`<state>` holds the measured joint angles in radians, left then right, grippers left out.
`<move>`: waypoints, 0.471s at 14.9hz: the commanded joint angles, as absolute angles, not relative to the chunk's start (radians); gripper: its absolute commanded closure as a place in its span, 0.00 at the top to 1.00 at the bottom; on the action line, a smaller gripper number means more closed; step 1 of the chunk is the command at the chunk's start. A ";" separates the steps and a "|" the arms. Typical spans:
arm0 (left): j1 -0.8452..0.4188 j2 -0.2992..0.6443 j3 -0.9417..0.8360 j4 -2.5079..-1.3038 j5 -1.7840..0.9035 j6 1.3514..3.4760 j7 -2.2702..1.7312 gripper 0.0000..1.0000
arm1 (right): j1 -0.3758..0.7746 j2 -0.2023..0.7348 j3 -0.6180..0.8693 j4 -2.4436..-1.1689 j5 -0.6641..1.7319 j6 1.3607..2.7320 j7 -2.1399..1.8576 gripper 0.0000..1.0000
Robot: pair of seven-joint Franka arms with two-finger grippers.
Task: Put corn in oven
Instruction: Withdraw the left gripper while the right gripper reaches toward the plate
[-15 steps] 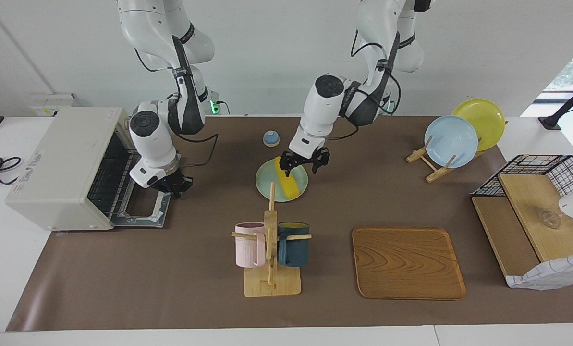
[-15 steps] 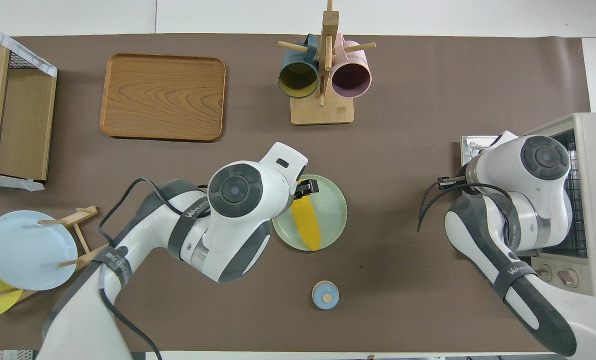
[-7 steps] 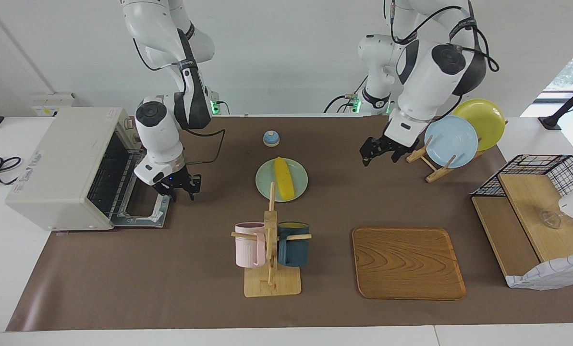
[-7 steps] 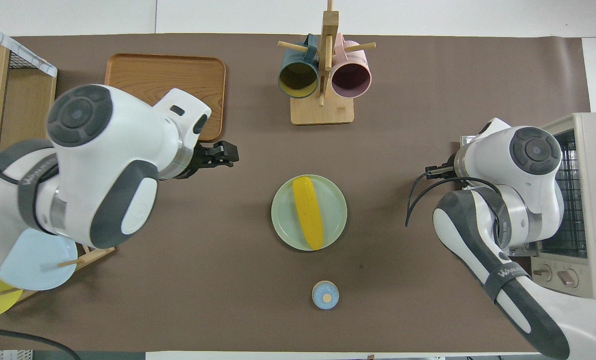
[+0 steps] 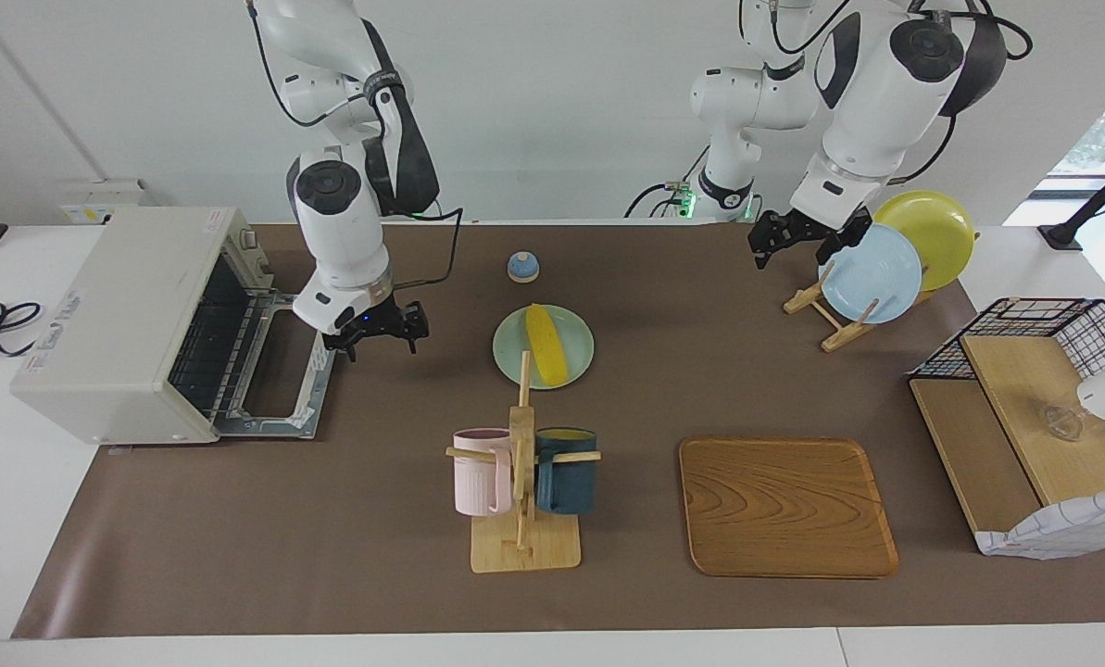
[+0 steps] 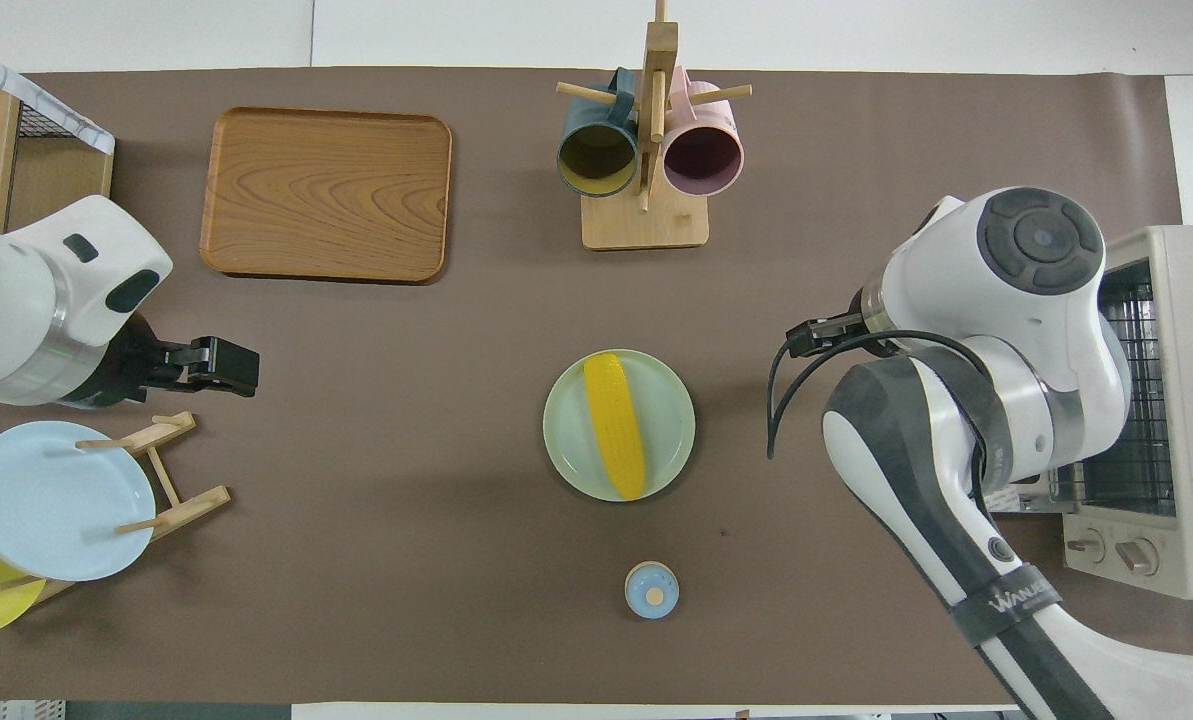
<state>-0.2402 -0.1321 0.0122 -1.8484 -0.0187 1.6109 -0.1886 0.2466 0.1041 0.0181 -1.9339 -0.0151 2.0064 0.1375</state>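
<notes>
Both grippers are empty and open: the right gripper (image 5: 373,326) hangs between the open-doored oven (image 5: 126,320) and the corn (image 5: 546,345) on its green plate (image 5: 578,329), seemingly to fetch it, while the left gripper (image 5: 797,238) waits by the plate rack (image 5: 825,315).

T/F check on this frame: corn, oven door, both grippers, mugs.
1. The corn lies on the green plate. True.
2. The oven door is shut. False: it is folded down open, the rack showing.
3. The left gripper holds the corn. False: it is empty, up over the table by the plate rack.
4. The right gripper is over the table between the oven door and the green plate. True.
5. Both mugs hang on the mug stand. True.
6. The wooden tray carries a mug. False: nothing lies on it.
</notes>
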 commanded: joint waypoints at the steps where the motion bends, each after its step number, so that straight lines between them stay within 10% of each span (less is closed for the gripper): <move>1: -0.219 -0.146 -0.008 -1.800 0.005 1.502 -0.156 1.00 | 0.319 0.175 0.021 -1.764 0.028 1.898 0.253 1.00; 7: -0.178 -0.025 -0.026 -1.595 -0.067 1.376 -0.160 1.00 | 0.553 0.489 0.021 -1.352 0.003 1.738 0.586 1.00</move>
<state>-0.2185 -0.0877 -0.0004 -1.6734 -0.0371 1.4112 -0.1723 0.4787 0.3004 0.0248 -1.5751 0.0103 1.8047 0.4975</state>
